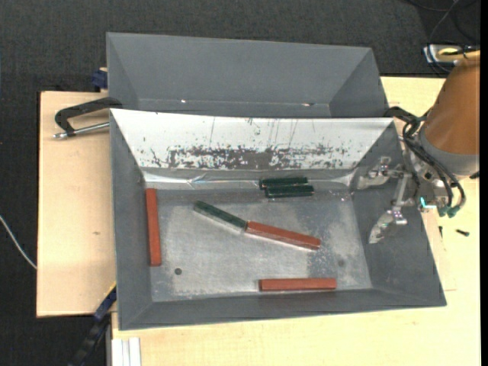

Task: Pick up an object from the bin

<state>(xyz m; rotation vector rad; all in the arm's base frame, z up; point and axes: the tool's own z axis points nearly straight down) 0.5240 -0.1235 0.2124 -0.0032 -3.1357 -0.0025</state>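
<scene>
At 3 o'clock in the bin (130, 227), the claw (386, 226) hangs over the sloping right wall, just clear of the flat floor. Whether it is spread or pressed together I cannot tell, and nothing from the bin shows in it. The nearest thing is the green-and-red stick (259, 227) in the middle of the floor, at about 9 o'clock from the claw. Its long axis runs almost 9 to 3, tipped so the green end points toward 10 and the red end, the closer one, toward 4. It may be two bars laid end to end; I cannot tell. Bare floor lies on both long sides, so I judge it the easiest pick, with the claw set across that axis. A red bar (297, 284) lies at 8 o'clock from the claw, flat along the near wall's foot, with little room on that side. The dark green block (286, 187) at 10 o'clock sits against the back wall. Another red bar (153, 227) lies at far 9 o'clock, along part of the left wall.
</scene>
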